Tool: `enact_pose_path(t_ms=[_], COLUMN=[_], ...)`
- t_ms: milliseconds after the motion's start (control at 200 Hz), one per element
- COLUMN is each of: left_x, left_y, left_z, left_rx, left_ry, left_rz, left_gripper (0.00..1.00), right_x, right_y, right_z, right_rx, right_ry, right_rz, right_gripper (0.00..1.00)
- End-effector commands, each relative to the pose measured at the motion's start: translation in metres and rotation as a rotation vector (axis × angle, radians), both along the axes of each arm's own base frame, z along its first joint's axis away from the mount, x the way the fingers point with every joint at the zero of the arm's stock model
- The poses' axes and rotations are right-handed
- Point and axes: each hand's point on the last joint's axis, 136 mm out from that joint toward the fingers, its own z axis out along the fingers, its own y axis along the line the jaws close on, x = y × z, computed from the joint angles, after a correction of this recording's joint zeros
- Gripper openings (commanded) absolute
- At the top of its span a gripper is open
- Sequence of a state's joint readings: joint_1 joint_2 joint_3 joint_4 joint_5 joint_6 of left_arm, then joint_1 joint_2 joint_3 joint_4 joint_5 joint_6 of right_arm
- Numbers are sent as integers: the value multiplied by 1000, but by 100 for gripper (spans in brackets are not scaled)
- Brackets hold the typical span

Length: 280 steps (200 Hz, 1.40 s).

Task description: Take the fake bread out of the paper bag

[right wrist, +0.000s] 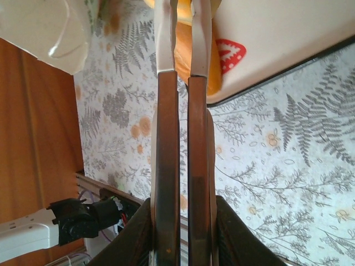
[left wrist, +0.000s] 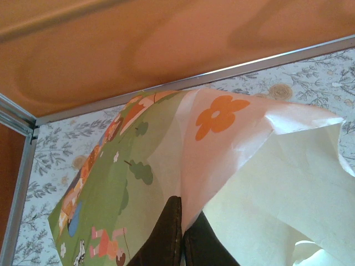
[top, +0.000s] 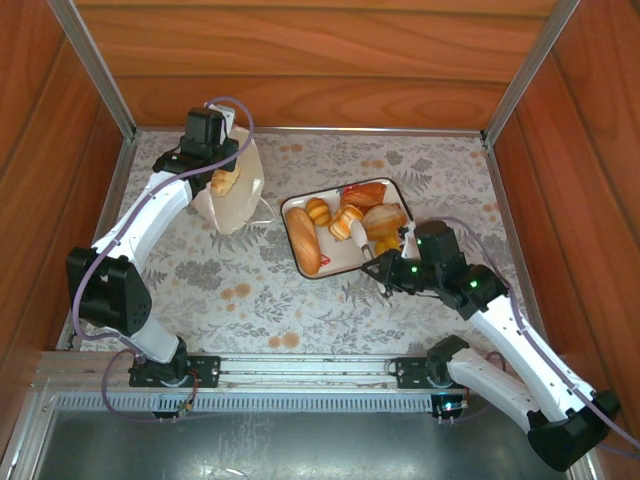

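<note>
Progress is well advanced, by my judgement: most of the fake bread (top: 345, 225) lies on the strawberry-printed tray (top: 340, 265); counted there are a baguette (top: 305, 242) along the tray's left side, round buns (top: 318, 210) at its far left, a reddish-orange piece (top: 360, 192) at its far edge and a pale loaf (top: 385, 218) on its right; a small yellow piece (top: 385, 245) sits at the tray's near right corner, kind not determinable. Outstanding: one golden-brown roll (top: 222, 182) shows in the mouth of the paper bag (top: 240, 195), which stands left of the tray and apart from it; whether more lies inside cannot be told. The bag looks tilted and crumpled, white in the top view; the left wrist view shows a printed face, green with an orange flower, creased and folded at the rim. The left gripper (left wrist: 182, 208) has its fingers together, clamped on the bag's paper edge. The right gripper (right wrist: 183, 22) hovers over the tray's near right edge, fingers drawn close with a slit between; a white-ended utensil evidently clamped; orange bread lies beyond them.
</note>
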<state>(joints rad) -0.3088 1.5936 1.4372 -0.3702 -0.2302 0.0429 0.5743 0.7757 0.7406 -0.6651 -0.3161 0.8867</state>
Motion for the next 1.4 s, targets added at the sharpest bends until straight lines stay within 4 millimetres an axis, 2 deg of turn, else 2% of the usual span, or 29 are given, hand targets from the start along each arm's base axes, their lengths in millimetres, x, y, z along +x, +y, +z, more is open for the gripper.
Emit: enact_pose_path(t_ms=[0, 140, 360, 890, 1030, 1115, 1394], left_x=[0, -1, 1, 1, 1, 2, 5], left_y=[-7, -10, -15, -16, -16, -17, -22], left_z=[16, 13, 10, 13, 11, 11, 12], left_rx=[-46, -51, -59, -57, -57, -59, -66], left_ry=[-31, -24, -14, -21, -18, -16, -18], left_rz=[-16, -29, -44, -48, -50, -49, -61], left_gripper=[0, 0, 0, 0, 0, 0, 0], right_x=[1, 3, 9, 39, 36, 32, 6], right_y=[3, 5, 11, 31, 31, 27, 9], right_z=[-3, -18, -31, -27, -37, -50, -85], right_rx=[42, 39, 53, 143, 142, 134, 67], right_ry=[14, 39, 59, 22, 67, 116, 281], right_rz=[-13, -12, -12, 5, 5, -13, -68], right_gripper=[0, 0, 0, 0, 0, 0, 5])
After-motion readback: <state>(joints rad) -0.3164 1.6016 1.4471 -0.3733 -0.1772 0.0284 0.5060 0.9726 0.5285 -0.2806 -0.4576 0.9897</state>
